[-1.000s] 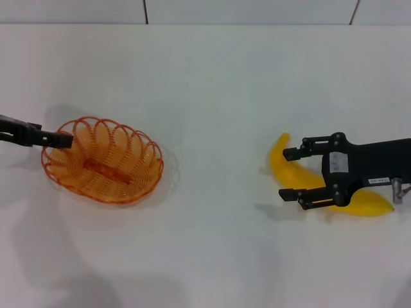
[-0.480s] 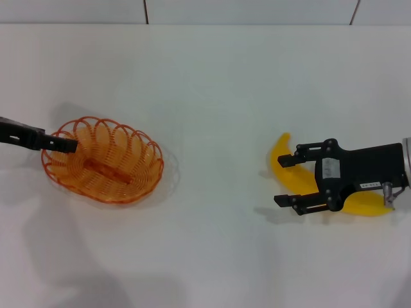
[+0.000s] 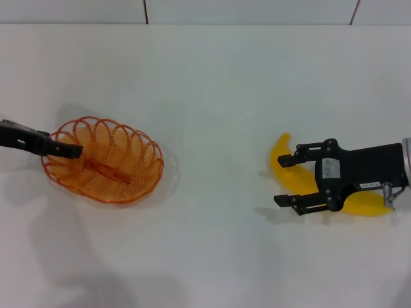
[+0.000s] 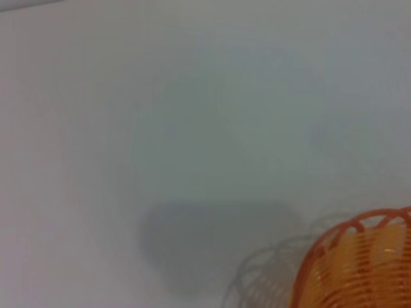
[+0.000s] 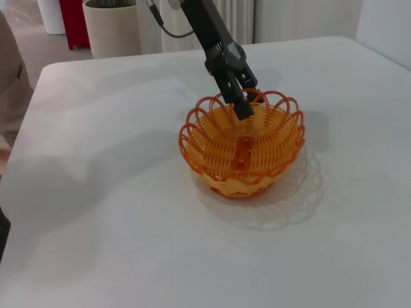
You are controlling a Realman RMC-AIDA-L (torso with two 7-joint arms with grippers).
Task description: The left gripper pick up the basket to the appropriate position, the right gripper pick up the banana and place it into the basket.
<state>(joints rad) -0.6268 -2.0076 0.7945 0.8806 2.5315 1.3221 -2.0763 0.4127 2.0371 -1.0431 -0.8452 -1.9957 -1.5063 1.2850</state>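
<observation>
The orange wire basket (image 3: 112, 167) rests on the white table at the left; it also shows in the right wrist view (image 5: 244, 151) and the left wrist view (image 4: 359, 263). My left gripper (image 3: 72, 151) reaches in from the left, its tip at the basket's left rim (image 5: 243, 109). At the right lies the yellow banana (image 3: 280, 157), partly hidden under my right gripper (image 3: 284, 180). That gripper is open, one finger on each side of the banana's middle, and the ends stick out beyond it.
The white table (image 3: 212, 96) spreads between basket and banana. Beyond the table's far edge, in the right wrist view, stand a beige bin (image 5: 112, 25) and a red object (image 5: 77, 22).
My right gripper shifted a little toward the near-left over the banana and then stayed still. The left gripper's tip slid slightly toward me and further over the basket rim. Basket and banana have not moved.
</observation>
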